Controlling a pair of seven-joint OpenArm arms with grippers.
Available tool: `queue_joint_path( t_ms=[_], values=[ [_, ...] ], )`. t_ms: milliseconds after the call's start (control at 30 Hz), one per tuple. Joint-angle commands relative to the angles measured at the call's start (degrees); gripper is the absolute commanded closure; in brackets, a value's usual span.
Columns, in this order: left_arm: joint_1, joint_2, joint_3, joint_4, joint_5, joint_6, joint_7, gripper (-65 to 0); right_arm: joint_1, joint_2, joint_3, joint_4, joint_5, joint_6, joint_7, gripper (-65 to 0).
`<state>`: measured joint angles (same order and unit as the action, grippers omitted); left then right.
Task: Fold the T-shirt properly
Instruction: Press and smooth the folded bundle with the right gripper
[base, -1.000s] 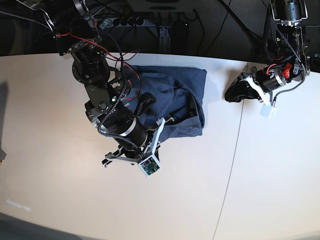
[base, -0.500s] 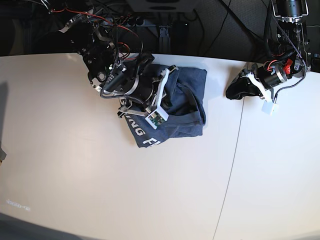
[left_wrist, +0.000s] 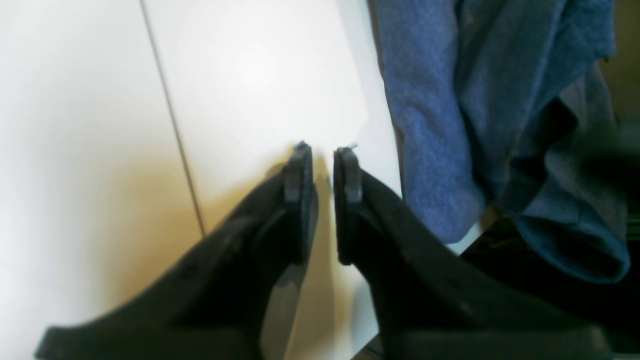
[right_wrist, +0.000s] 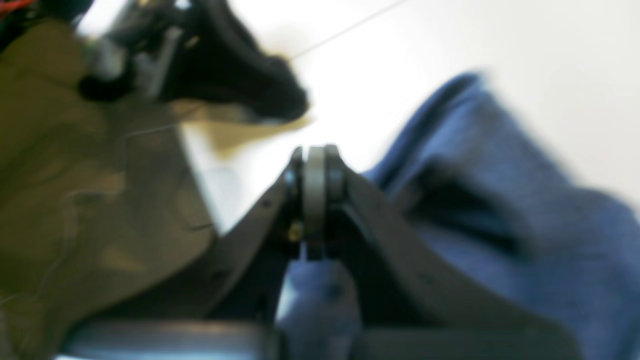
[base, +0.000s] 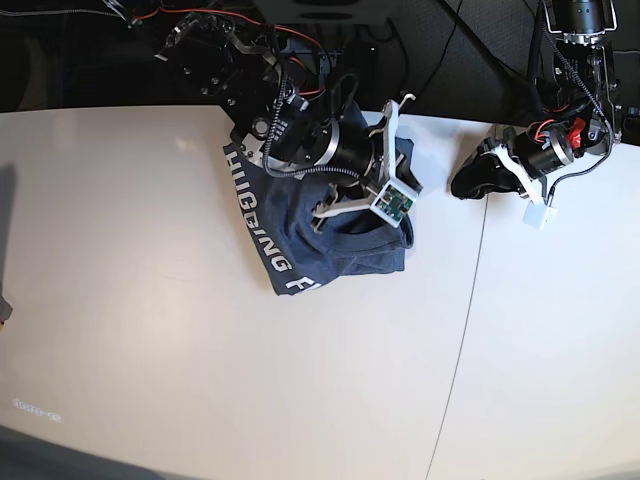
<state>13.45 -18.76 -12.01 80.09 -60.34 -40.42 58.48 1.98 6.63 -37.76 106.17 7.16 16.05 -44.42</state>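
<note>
The T-shirt (base: 335, 235) lies bunched on the white tabletop (base: 150, 330) near its far edge, white lettering showing along one turned-over flap. The right tool (right_wrist: 315, 165) is closed, with blue cloth just below its tips; whether cloth is pinched cannot be told. The left tool (left_wrist: 322, 165) rests beside the shirt, slightly parted, holding nothing. The cotton looks soft, light and limp; hems or corners suit a pinch best
</note>
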Motion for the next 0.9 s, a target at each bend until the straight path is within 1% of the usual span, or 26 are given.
queue_joint_path(
  t_ms=[0,200,267,367,467,533,567,600,633,667,767,867],
  values=[
    [0.83,-0.13,0.2,-0.52,2.27,0.42,2.84,-12.1,1.84,-0.48,0.94,1.14,0.07,3.28,1.4,0.0],
    [0.83,-0.22,0.2,-0.52,2.29,0.42,3.08,-12.1,4.9,-0.79,5.75,-0.13,0.26,3.28,1.25,0.0],
    [0.81,-0.31,0.2,-0.52,2.29,0.42,3.06,-12.1,4.96,-0.79,5.9,-1.31,0.39,3.3,1.03,0.0],
    [0.81,-0.28,0.2,-0.52,2.27,0.42,2.84,-12.1,4.94,-0.98,5.77,-2.6,2.49,3.3,0.7,0.0],
    [0.81,-0.28,0.2,-0.52,2.27,0.42,2.84,-12.1,4.81,-2.29,5.77,-2.6,3.37,3.28,0.7,-0.6],
    [0.81,-0.28,0.2,-0.52,2.27,0.42,2.86,-12.1,4.81,-3.69,5.77,-2.6,3.3,3.28,0.68,-16.2],
    [0.83,-0.28,0.2,-0.52,2.29,0.42,2.86,-12.1,4.81,-4.24,5.77,-2.6,3.19,3.28,0.7,-22.4],
    [0.83,-0.28,0.2,-0.52,2.29,0.42,2.89,-12.1,4.81,-4.83,5.77,-2.6,2.86,3.28,0.68,-26.7],
    [0.83,-0.28,0.2,-0.52,2.29,0.42,2.89,-12.1,4.81,-5.31,5.75,-2.6,2.34,3.28,0.68,-28.8],
    [0.81,-0.28,0.2,-0.52,2.29,0.42,2.89,-12.1,4.81,-5.84,5.77,-2.62,1.44,3.21,0.68,-29.1],
    [0.83,-0.28,0.2,-0.52,2.29,0.42,2.89,-12.1,4.81,-6.69,5.75,-3.02,-0.76,2.71,0.68,-29.1],
    [0.83,-0.31,0.2,-0.52,2.29,0.42,2.89,-12.1,4.81,-6.8,5.77,-5.27,-0.76,1.73,0.68,-29.1]
  ],
)
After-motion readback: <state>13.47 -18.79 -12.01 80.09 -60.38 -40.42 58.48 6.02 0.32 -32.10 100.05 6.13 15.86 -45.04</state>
